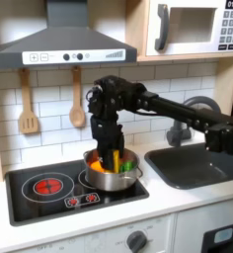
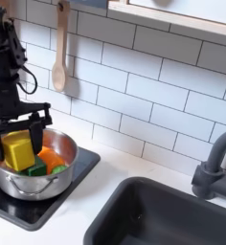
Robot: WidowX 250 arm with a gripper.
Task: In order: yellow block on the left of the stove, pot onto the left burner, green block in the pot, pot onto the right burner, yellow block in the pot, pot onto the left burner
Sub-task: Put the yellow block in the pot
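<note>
First exterior view: arm [image 1: 173, 107] reaching in from the right side of the counter, elbow bent, wrist pointing straight down over the pot [image 1: 113, 175]. Pot sitting on the stove's [image 1: 35, 201] right end, covering the right burner; left burner [image 1: 49, 185] with the bright red middle bare, near the stove's left edge. Gripper [image 1: 113, 158] down inside the pot's rim, fingers around something yellow, with orange and green showing beside it. Too small here to tell how tight the grip is.

Second exterior view: much clearer. Gripper [image 2: 19, 129] coming down vertically, fingers spread to either side of the yellow block [image 2: 18, 149], touching its top edges, so pinching it. Block inside the pot [image 2: 50, 184], at the rim's left side. Green block [image 2: 35, 169] low in the pot just beside the yellow one, orange piece [image 2: 51, 159] to its right. Stove [image 2: 19, 211] corner under the pot, near the sink [image 2: 153, 215].
</note>
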